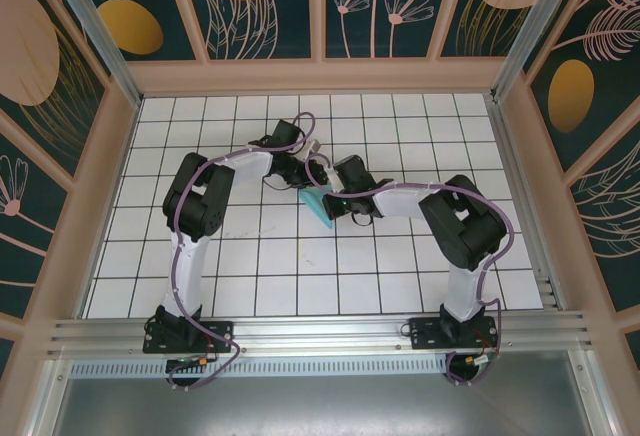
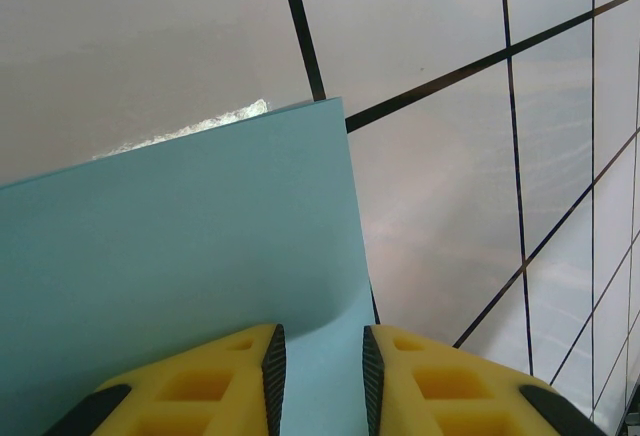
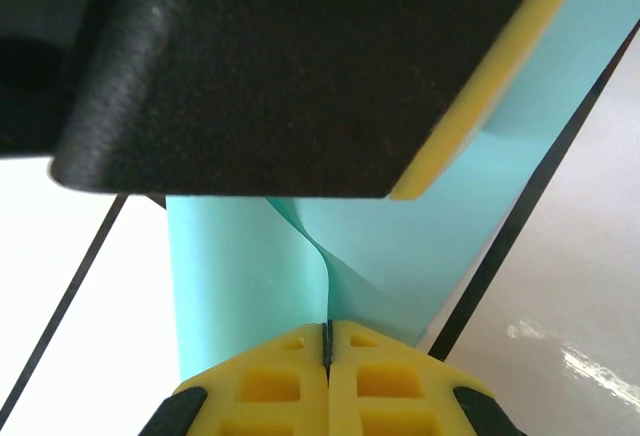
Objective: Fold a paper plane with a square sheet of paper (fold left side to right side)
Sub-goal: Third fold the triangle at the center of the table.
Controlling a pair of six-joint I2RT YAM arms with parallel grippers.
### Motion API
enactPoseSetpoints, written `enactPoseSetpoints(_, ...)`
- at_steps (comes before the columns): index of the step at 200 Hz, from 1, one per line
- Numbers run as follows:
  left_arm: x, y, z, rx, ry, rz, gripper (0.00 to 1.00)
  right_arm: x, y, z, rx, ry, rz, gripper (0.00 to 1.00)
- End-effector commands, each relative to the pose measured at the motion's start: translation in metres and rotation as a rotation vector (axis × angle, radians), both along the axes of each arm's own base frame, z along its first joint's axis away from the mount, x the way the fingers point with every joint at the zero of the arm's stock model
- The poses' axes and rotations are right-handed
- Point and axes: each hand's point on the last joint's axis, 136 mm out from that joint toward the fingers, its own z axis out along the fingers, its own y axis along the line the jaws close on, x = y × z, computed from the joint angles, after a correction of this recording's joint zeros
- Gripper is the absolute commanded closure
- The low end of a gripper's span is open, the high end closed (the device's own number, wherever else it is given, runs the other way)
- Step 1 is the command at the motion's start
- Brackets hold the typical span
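Right gripper: jaws pressed together, pinching a raised fold of the square sheet of paper, which rises just ahead of its fingertips. Left gripper: close beyond and above the right one, jaws narrowly apart, the turquoise sheet spreading beneath and ahead of them. White gridded table under both.

Left arm, right arm meet over turquoise paper, centre of white gridded table.
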Motion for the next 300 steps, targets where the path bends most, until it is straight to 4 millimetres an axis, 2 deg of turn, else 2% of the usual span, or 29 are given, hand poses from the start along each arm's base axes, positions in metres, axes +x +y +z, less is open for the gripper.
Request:
enactPoseSetpoints(1, -0.012, 0.001, -0.019, 0.045, 0.046, -0.02, 0.69, -0.003, -0.008, 0.0, -0.018, 0.009, -0.017, 1.0)
enactPoseSetpoints(86, -0.013, 0.0, -0.018, 0.041, 0.045, -0.02, 0.68, -0.001, -0.004, -0.005, -0.024, 0.023, -0.004, 1.0)
enactPoseSetpoints(117, -0.012, 0.0, -0.013, 0.035, 0.033, -0.022, 0.66, -0.005, -0.008, -0.014, -0.062, 0.052, 0.006, 1.0)
enactPoseSetpoints(140, -0.008, -0.002, -0.001, 0.025, 0.009, -0.026, 0.63, -0.01, -0.01, -0.019, -0.077, 0.07, 0.011, 1.0)
enactPoseSetpoints(182, 0.008, 0.0, 0.033, 0.005, -0.043, -0.024, 0.57, -0.015, -0.013, -0.028, -0.096, 0.1, 0.02, 1.0)
enactPoseSetpoints(206, 0.022, 0.009, 0.05, -0.003, -0.064, -0.002, 0.55, -0.016, -0.011, -0.029, -0.092, 0.103, 0.024, 1.0)
enactPoseSetpoints(238, 0.037, 0.026, 0.068, -0.012, -0.086, 0.034, 0.56, -0.015, -0.008, -0.028, -0.085, 0.099, 0.027, 1.0)
enactPoseSetpoints(258, 0.031, 0.033, 0.073, -0.007, -0.093, 0.044, 0.6, -0.015, -0.007, -0.027, -0.082, 0.098, 0.027, 1.0)
enactPoseSetpoints(300, -0.003, 0.044, 0.071, -0.037, -0.066, 0.069, 0.65, -0.013, -0.005, -0.026, -0.072, 0.091, 0.027, 1.0)
